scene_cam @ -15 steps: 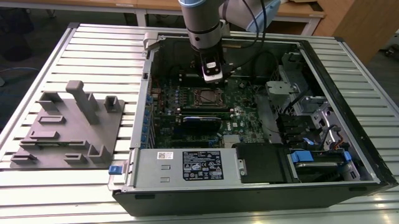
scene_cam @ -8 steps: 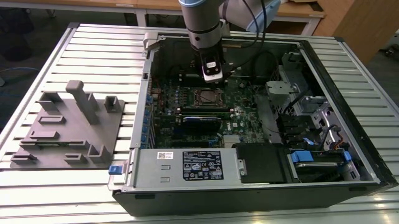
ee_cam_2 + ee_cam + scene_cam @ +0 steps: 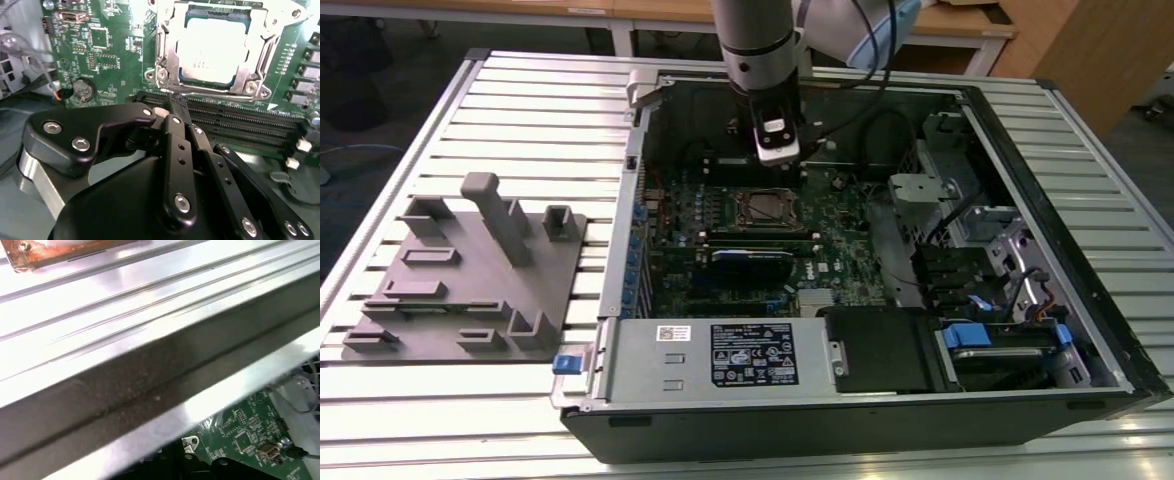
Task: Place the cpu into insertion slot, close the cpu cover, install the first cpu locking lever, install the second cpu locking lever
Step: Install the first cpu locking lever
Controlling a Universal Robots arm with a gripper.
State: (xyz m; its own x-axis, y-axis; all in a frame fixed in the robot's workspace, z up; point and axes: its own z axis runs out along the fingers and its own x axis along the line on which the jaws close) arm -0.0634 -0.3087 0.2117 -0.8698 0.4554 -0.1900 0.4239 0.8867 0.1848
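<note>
The cpu [image 3: 212,50] is sitting in its socket under the closed cpu cover [image 3: 167,60]; the end effector [image 3: 179,102], pinched narrow and empty, is hovering beside it, needing squarely aligned lever contact.

Open computer case [image 3: 854,400] sat on the table [image 3: 520,90], fixture block [image 3: 467,280] beside it on the exterior view's left. Cpu [image 3: 212,47] lay in the socket under the cpu cover [image 3: 167,50], on the motherboard [image 3: 720,260] inside the case.

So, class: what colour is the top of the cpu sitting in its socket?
Pale silvery-grey, clearest in the second wrist view: the cpu.
</note>
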